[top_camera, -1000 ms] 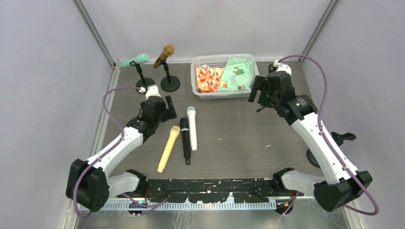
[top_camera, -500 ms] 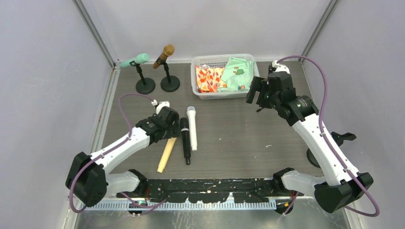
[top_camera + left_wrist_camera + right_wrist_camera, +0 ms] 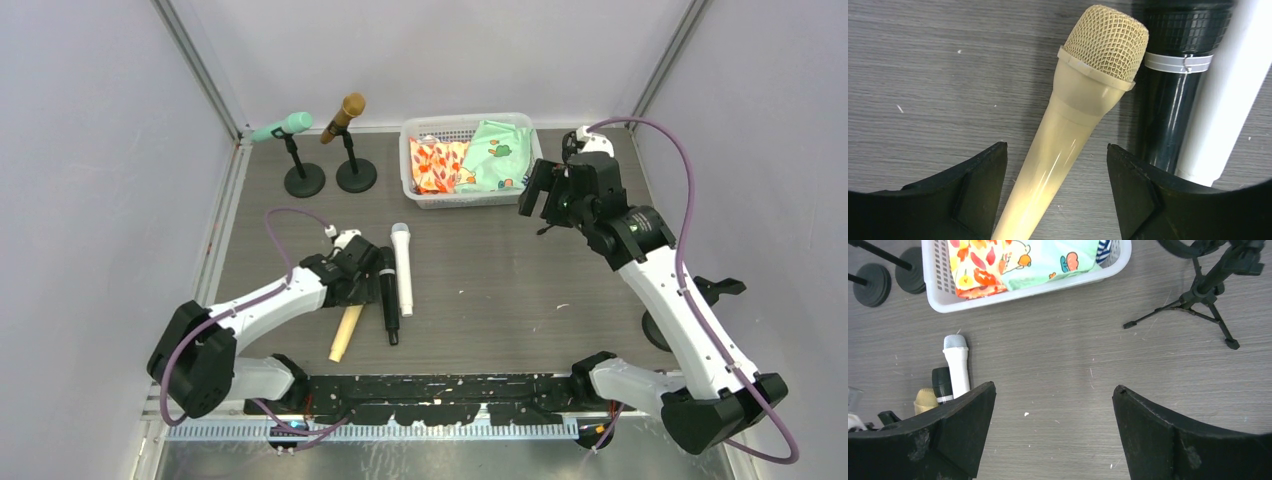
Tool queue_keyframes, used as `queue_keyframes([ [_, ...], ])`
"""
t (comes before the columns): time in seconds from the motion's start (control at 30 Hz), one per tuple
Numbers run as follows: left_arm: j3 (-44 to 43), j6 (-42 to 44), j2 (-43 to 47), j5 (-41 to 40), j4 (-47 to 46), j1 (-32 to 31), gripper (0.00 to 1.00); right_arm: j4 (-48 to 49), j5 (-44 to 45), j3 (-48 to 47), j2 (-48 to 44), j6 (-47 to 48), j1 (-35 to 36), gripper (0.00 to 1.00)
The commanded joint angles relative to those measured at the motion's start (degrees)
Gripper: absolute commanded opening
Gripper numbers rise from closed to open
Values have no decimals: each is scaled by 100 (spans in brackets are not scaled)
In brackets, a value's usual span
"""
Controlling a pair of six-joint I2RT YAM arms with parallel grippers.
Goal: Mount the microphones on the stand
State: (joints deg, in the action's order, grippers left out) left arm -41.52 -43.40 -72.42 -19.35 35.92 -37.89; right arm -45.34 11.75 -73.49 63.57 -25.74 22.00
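Note:
A beige microphone (image 3: pixel 343 334) lies on the table beside a black microphone (image 3: pixel 389 305) and a white microphone (image 3: pixel 402 268). My left gripper (image 3: pixel 357 277) is open and low over the beige microphone's upper body. In the left wrist view its jaws (image 3: pixel 1057 146) straddle the beige microphone (image 3: pixel 1088 100) without touching it, with the black microphone (image 3: pixel 1170 100) and the white microphone (image 3: pixel 1228 95) to the right. A teal microphone (image 3: pixel 282 127) and a gold microphone (image 3: pixel 343 115) sit on two round-base stands (image 3: pixel 305 181) at the back left. My right gripper (image 3: pixel 541 192) is open and empty, raised near the basket.
A white basket (image 3: pixel 414 188) with coloured cloths stands at the back centre and shows in the right wrist view (image 3: pixel 938 304). A small black tripod stand (image 3: pixel 1205 287) stands right of it. Another black stand (image 3: pixel 716 288) is at the right edge.
My left gripper has moved from near the round-base stands toward me and right, down over the beige microphone. The right gripper has barely shifted.

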Motion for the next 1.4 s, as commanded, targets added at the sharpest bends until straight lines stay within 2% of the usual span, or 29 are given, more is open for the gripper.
queue_keyframes([
  [0.0,137,-142,-188,127,-311,-17,73,406,411,-132,-319,52,-12,91],
  [0.3,317,-75,-526,219,-639,-26,66,535,522,-303,-318,168,-17,91],
  [0.57,418,-38,-450,129,-677,-25,29,651,484,-233,-354,214,-16,92],
  [0.77,139,31,328,-315,22,-26,2,784,420,-164,-468,186,-12,91],
  [0.93,-215,596,1547,-373,127,-22,0,997,-31,-5,-580,-10,-16,91],
  [1.1,-400,1620,2650,1074,-1152,-22,0,1457,-771,115,-674,-555,-13,91],
  [1.23,-593,2071,2766,2062,-1988,-27,1,2248,-1841,347,-750,-994,-17,91],
  [1.37,-798,2159,2388,2802,-2928,-26,1,3082,-2942,523,-651,-1486,-11,91],
])
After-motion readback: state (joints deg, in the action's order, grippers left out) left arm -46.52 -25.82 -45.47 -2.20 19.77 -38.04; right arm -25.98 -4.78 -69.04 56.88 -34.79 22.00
